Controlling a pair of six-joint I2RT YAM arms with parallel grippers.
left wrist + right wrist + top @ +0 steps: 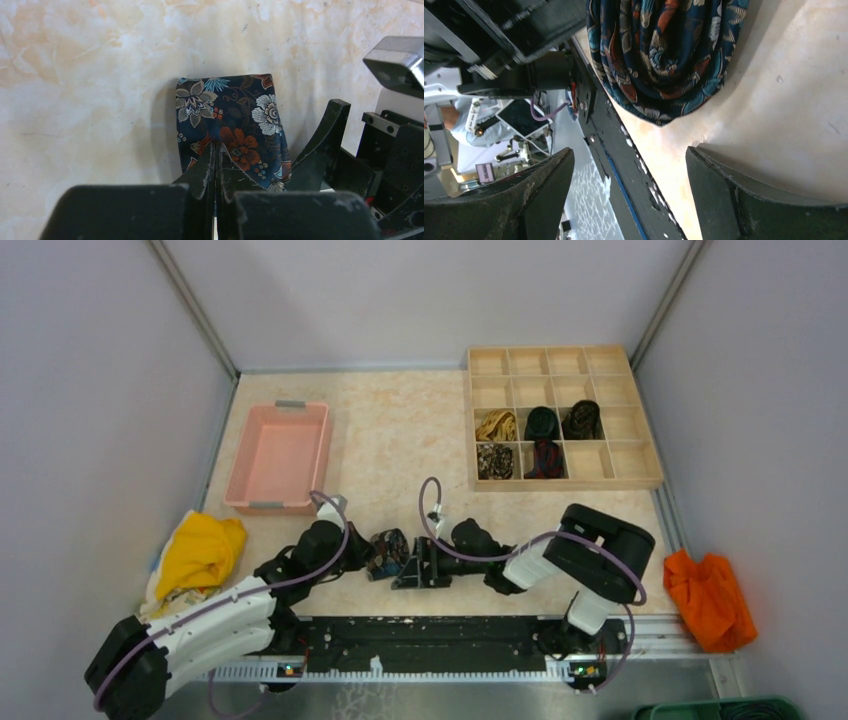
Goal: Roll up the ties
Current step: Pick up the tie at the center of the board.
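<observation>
1. Nearest the lens, the left arm (215,625) is stretched over the surface (400,430) (pale and marbled).
2. At the far right a wooden divided tray (565,483) is seen; five coiled ties (542,423) are lodged in separate compartments of its two near rows.
3. At the far left a pink bin (278,502) is set.
4. Between the two tools, near the front edge, a rolled floral tie (230,125) is stood on edge.
5. Clenched tight, the left tool (216,150) is pressed against that roll; whether fabric is pinched cannot be told.
6. Released wide, the right tool (628,152) is held just beside the roll.
</observation>
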